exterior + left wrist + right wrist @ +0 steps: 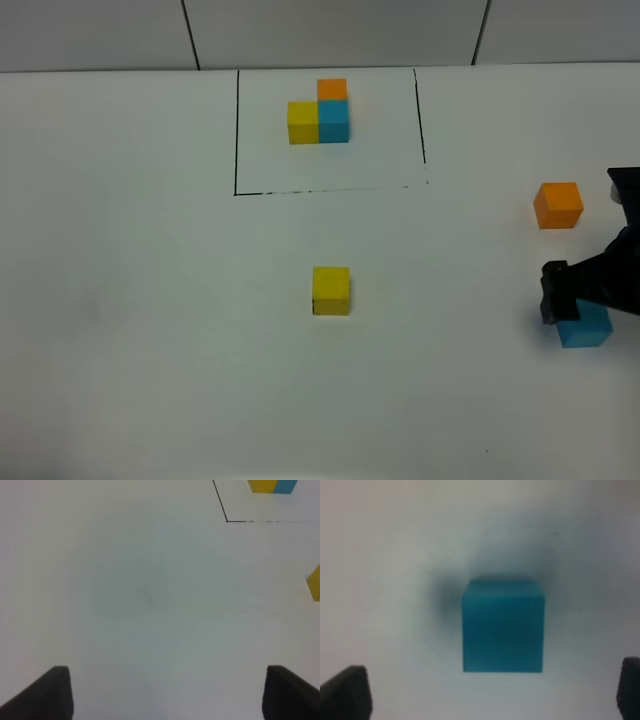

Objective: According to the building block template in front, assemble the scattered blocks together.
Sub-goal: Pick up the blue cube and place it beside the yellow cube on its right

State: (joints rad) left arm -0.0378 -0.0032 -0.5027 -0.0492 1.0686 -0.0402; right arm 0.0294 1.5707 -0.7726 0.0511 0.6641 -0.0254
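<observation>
The sky-blue cube is seen close beneath the right pincer, whose fingers are spread wide on either side of it and kept clear of its faces. The orange cube is set near this pincer, just beyond it. The yellow cube is placed well apart from it, toward the middle of the table. The left pincer is held released above the white surface. The framed template is found far ahead of both pincers.

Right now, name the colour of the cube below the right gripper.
Sky-blue; the cube shows best in the right wrist view.
</observation>
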